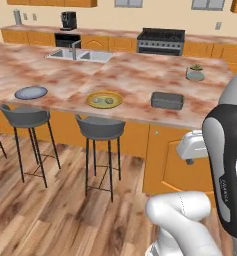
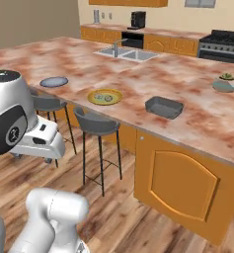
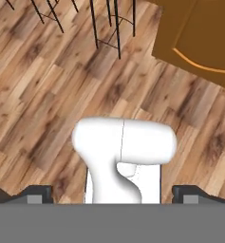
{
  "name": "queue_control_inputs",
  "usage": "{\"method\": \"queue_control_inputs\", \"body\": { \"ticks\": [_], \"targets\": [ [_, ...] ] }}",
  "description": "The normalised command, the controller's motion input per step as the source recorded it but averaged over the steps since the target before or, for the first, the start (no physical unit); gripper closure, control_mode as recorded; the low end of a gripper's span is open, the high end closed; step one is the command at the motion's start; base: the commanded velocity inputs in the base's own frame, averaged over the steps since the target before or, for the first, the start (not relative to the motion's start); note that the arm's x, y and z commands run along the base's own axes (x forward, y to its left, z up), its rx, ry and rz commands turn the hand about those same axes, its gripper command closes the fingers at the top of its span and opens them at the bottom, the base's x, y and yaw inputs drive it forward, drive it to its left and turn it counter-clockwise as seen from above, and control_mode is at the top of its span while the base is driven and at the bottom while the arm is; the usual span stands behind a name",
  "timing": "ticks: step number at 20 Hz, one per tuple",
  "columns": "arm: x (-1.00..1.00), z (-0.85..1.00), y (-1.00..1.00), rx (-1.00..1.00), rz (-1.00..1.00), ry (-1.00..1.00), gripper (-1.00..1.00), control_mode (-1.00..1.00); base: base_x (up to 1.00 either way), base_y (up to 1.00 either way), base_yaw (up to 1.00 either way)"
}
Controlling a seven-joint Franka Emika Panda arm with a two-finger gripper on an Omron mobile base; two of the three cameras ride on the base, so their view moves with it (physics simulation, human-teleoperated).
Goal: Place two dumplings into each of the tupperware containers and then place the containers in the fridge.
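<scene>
Left base view — counter [image 1: 140,80], marbled pink, running wide across the room. On it, near the front edge: blue-grey plate [image 1: 31,92] at the left, yellow-rimmed plate [image 1: 104,100] in the middle carrying two dumplings [image 1: 104,101] side by side, and a dark grey tupperware container [image 1: 167,100] to the right, apart from the plate and seemingly bare inside. Potted plant [image 1: 195,73] sits further back. Two stools [image 1: 100,131] stand tucked under the overhang. Arm folded low beside the base, well short of the counter — by my reckoning the job has hardly begun.

Right base view — same dumplings [image 2: 105,97] on their plate, container [image 2: 164,106] just beside the counter's near edge, so reachable from the front. Sink [image 2: 123,54] lies beyond. Orange cabinet [image 2: 187,185] faces the open floor; room to drive closer looks ample there, less so by the stools.

Hand view — gripper [image 3: 112,195] points down at bare wood floor [image 3: 47,95], its jaws spread wide, nothing between them. Stool legs and the cabinet corner sit at the top, well apart from the fingers.
</scene>
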Motion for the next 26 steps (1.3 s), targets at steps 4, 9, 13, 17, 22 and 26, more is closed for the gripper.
{"method": "queue_control_inputs", "body": {
  "ticks": [4, 9, 13, 17, 22, 26],
  "targets": [
    [0.0, 0.0, 0.0, 0.0, 0.0, 0.0, -1.0, 1.0, 0.48, 0.92, -0.4],
    [0.0, 0.0, 0.0, 0.0, 0.0, 0.0, -1.0, 1.0, 0.58, 0.8, -0.22],
    [0.0, 0.0, 0.0, 0.0, 0.0, 0.0, -1.0, 1.0, 0.55, 0.33, -0.28],
    [0.0, 0.0, 0.0, 0.0, 0.0, 0.0, -1.0, 1.0, 0.5, -0.09, -0.26],
    [0.0, 0.0, 0.0, 0.0, 0.0, 0.0, -1.0, 1.0, 0.69, -0.08, -0.32],
    [0.0, 0.0, 0.0, 0.0, 0.0, 0.0, -1.0, 1.0, 0.81, 0.0, -0.32]
  ]
}}
